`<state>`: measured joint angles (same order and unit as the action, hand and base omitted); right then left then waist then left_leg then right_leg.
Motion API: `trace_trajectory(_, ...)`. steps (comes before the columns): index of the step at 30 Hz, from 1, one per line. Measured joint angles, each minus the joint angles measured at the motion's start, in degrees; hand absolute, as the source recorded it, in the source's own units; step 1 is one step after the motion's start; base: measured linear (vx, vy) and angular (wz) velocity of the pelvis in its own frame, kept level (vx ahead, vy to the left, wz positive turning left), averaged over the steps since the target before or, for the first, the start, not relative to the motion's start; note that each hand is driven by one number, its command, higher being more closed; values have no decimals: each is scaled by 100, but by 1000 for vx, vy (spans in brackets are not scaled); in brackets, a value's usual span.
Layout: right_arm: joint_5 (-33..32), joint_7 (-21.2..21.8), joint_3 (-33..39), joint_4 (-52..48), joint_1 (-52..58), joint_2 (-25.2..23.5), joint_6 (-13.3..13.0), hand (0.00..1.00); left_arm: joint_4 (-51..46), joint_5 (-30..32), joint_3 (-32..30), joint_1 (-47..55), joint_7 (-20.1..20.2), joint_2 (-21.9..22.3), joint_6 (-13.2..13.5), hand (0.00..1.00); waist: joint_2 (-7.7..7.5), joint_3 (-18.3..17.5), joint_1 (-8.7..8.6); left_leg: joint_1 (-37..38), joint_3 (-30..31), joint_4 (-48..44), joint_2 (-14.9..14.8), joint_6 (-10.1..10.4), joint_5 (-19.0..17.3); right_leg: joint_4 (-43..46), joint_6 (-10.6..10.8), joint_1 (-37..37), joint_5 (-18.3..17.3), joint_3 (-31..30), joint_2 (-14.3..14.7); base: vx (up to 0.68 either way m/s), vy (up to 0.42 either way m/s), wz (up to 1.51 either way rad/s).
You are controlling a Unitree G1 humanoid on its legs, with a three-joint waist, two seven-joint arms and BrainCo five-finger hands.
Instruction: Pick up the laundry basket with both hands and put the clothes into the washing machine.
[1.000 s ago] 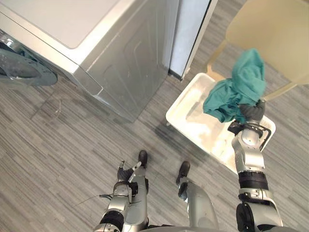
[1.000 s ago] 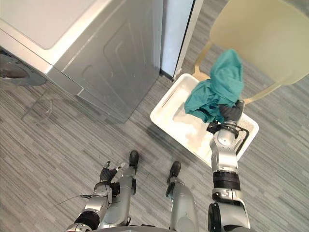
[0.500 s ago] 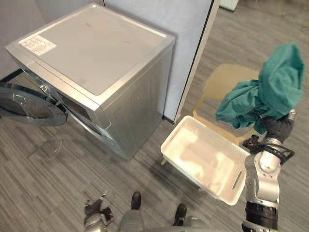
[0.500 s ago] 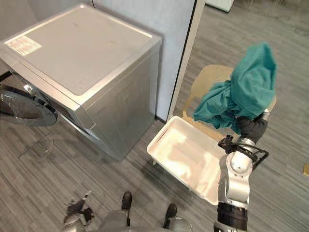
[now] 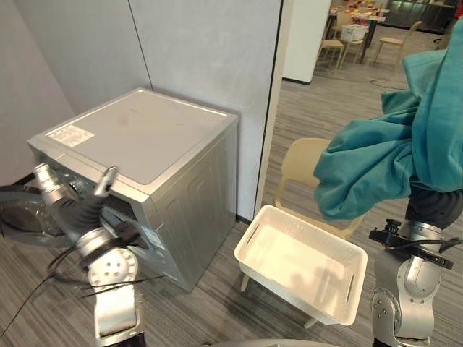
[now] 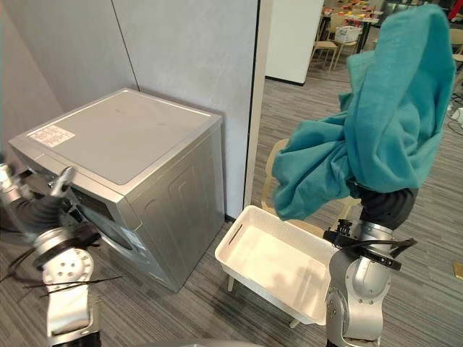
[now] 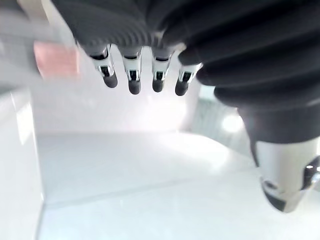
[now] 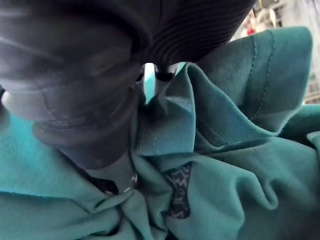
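A teal garment (image 5: 405, 137) hangs bunched from my right hand (image 5: 434, 207), held high to the right of the white laundry basket (image 5: 289, 291). In the right wrist view the fingers are buried in the teal cloth (image 8: 220, 150), curled round it. The basket stands on a chair with nothing visible inside. The silver washing machine (image 5: 145, 137) stands to the left, its round door (image 5: 14, 220) swung open at the far left. My left hand (image 5: 76, 213) is raised in front of the washer's front, its fingers (image 7: 131, 75) straight and holding nothing.
A beige chair (image 5: 304, 163) stands under the basket. A grey partition wall (image 5: 202, 50) backs the washer, with a white pillar (image 5: 271, 108) between washer and chair. Further chairs and a table (image 5: 362, 32) stand far back.
The camera has tilted up. My right hand has lifted the teal garment well above the basket. My left hand has risen from near the floor to the washer's front.
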<state>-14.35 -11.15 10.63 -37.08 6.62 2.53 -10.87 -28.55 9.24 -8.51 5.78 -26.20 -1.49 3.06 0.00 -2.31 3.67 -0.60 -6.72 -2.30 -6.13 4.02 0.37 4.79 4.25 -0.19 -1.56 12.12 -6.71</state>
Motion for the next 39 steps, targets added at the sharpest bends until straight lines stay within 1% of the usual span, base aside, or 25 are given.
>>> trace_trajectory(1,-168,56,-43,-22,2,0,-6,100,-109,-2,456,-28,152,-11,89,0,10,-7,-29,18,-24,5,1,3,-2,-3,4,-9,3,-37,3,-35,11,-13)
trace_trajectory(2,-223,108,-56,-25,2,-8,-8,100,-140,-8,727,-47,267,-23,158,0,13,-8,-62,39,-47,14,3,8,-6,-9,8,-16,2,-67,9,-37,10,-14)
trace_trajectory(3,-326,152,-140,-30,2,-21,-8,100,-195,-20,1177,-76,437,-86,259,0,24,-19,-118,68,-75,28,7,13,-15,-31,11,-14,3,-113,39,-28,5,-19)
trace_trajectory(4,-343,189,-252,-37,4,-43,-13,100,-241,-270,1602,-125,703,-165,400,0,40,-29,-153,90,-122,36,9,13,-24,-53,6,-14,8,-148,54,-20,6,-18)
trace_trajectory(5,-346,242,-283,-36,8,-57,-13,100,-239,-427,1813,-197,822,-204,452,0,50,-35,-164,95,-136,34,10,-3,-34,-72,4,-12,15,-168,59,2,8,-17)
trace_trajectory(6,-347,304,-394,-36,9,-105,-12,100,-206,-739,2329,-454,1099,-212,535,0,60,-42,-218,106,-145,35,14,-7,-31,-89,31,-8,60,-198,61,7,11,-10)
trace_trajectory(7,-349,322,-427,-37,8,-121,-12,100,-147,-822,2493,-566,1167,-211,595,0,66,-46,-265,114,-148,35,16,-8,-30,-90,9,-7,81,-214,62,15,11,-16)
trace_trajectory(8,-350,370,-518,-37,8,-124,-11,100,60,-1116,2779,-782,1331,-202,670,0,85,-59,-273,144,-157,28,17,-10,-30,-92,-4,-6,100,-279,66,15,4,-18)
trace_trajectory(10,-351,380,-725,-38,9,-139,-9,100,505,-1498,3221,-1149,1540,-188,671,0,117,-86,-306,150,-204,28,20,-14,-32,-92,-1,3,131,-332,67,31,4,-17)
trace_trajectory(13,-347,389,-846,-38,18,-222,0,100,910,-1715,3618,-1477,1846,-132,588,0,115,-85,-323,154,-239,29,22,-15,-31,-94,-3,-10,142,-426,84,10,6,-9)
trace_trajectory(17,-350,395,-1128,-37,76,-303,6,100,1196,-1710,4074,-1813,1907,-82,582,0,116,-85,-380,168,-290,29,20,-17,-33,-92,0,-7,144,-446,83,0,0,0)
trace_trajectory(19,-350,398,-1271,-37,112,-356,4,100,1333,-1710,4225,-1947,1971,-70,581,0,113,-84,-442,186,-297,29,17,-19,-35,-89,1,6,145,-451,80,-17,-2,-5)
trace_trajectory(20,-351,403,-1372,-37,211,-363,4,100,1400,-1710,4340,-2060,1985,-54,557,0,110,-82,-449,211,-316,32,11,-28,-43,-87,6,8,147,-461,80,-13,-4,-8)
trace_trajectory(25,-366,407,-1419,-37,301,-367,5,100,1568,-1711,4655,-2406,1985,43,506,0,110,-82,-472,233,-419,33,13,-44,-55,-91,37,4,167,-498,54,-19,4,-6)
trace_trajectory(33,-517,523,-1572,-37,387,-363,-2,100,1772,-1737,4955,-2752,1966,87,490,0,107,-81,-565,231,-394,38,20,-45,-53,-92,43,24,170,-457,42,-4,0,2)
trace_trajectory(34,-562,525,-1590,-37,425,-360,-2,100,1798,-1755,4959,-2842,1962,86,471,100,108,-81,-576,231,-378,38,23,-45,-53,-93,43,33,169,-448,39,-5,-3,6)
trace_trajectory(36,-593,529,-1594,-37,428,-361,-13,100,1798,-1758,4988,-2910,1950,86,469,100,108,-81,-585,234,-342,37,25,-45,-53,-94,44,42,169,-444,38,1,-4,3)
trace_trajectory(39,-649,629,-1605,-36,478,-333,-128,100,1808,-1772,5043,-3030,1768,132,465,100,104,-81,-601,237,-294,36,34,-46,-52,-96,45,60,168,-430,35,0,-5,4)
